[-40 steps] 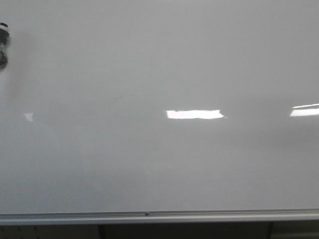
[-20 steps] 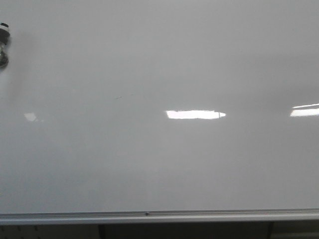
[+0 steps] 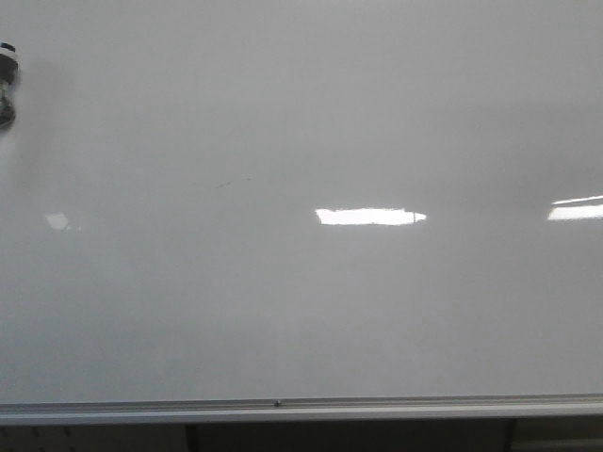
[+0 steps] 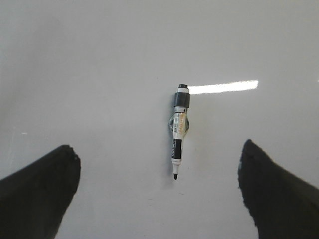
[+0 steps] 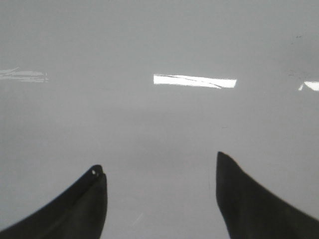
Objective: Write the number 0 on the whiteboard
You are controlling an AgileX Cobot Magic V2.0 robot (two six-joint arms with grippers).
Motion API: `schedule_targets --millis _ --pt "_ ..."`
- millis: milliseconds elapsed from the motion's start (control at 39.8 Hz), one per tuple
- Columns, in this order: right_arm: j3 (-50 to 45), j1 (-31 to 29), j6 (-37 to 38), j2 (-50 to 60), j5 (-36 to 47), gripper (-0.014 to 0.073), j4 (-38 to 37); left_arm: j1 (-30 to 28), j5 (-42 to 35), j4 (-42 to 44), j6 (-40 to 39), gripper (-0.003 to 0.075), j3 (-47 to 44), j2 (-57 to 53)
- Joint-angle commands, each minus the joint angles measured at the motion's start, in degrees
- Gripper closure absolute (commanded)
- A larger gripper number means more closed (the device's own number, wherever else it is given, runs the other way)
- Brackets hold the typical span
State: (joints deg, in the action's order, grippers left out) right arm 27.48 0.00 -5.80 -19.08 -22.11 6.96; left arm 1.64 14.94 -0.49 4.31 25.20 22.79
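Observation:
The whiteboard fills the front view, glossy white-grey, with a silver rail along its lower edge. The number 0 is out of view; only a faint thin smudge shows left of centre. In the left wrist view a black-and-white marker rests against the board with its bare tip pointing toward my left gripper. That gripper is open, wide apart either side of the marker and not touching it. My right gripper is open over bare board. Neither gripper shows in the front view.
A dark and silver object sits at the front view's left edge, cut off by the frame. Bright rectangular light reflections lie across the board, another at the right edge.

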Motion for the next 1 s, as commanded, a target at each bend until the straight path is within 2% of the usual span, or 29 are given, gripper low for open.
schedule_targets --millis 0,100,326,552,778,979 --pt "2.06 0.0 -0.01 -0.87 4.27 0.0086 0.13 0.16 -4.08 -0.2 -0.07 0.0072 2.34 2.42" --pt "2.06 0.0 -0.01 -0.87 4.27 0.0086 0.13 0.16 -3.14 -0.2 -0.07 0.0082 3.59 6.83" --pt "2.06 0.0 -0.01 -0.87 4.27 0.0086 0.13 0.57 -1.91 -0.09 0.14 0.0082 9.89 24.18" --pt "2.06 0.0 -0.01 -0.87 4.21 0.0087 0.13 2.91 -0.03 3.81 0.14 0.0082 17.91 41.12" --pt "2.06 0.0 -0.01 -0.87 4.21 0.0087 0.13 2.91 -4.01 3.69 0.14 0.0083 24.25 54.23" --pt "2.06 0.0 -0.01 -0.87 4.21 0.0087 0.13 2.91 -6.85 2.98 0.14 0.0083 28.1 61.56"
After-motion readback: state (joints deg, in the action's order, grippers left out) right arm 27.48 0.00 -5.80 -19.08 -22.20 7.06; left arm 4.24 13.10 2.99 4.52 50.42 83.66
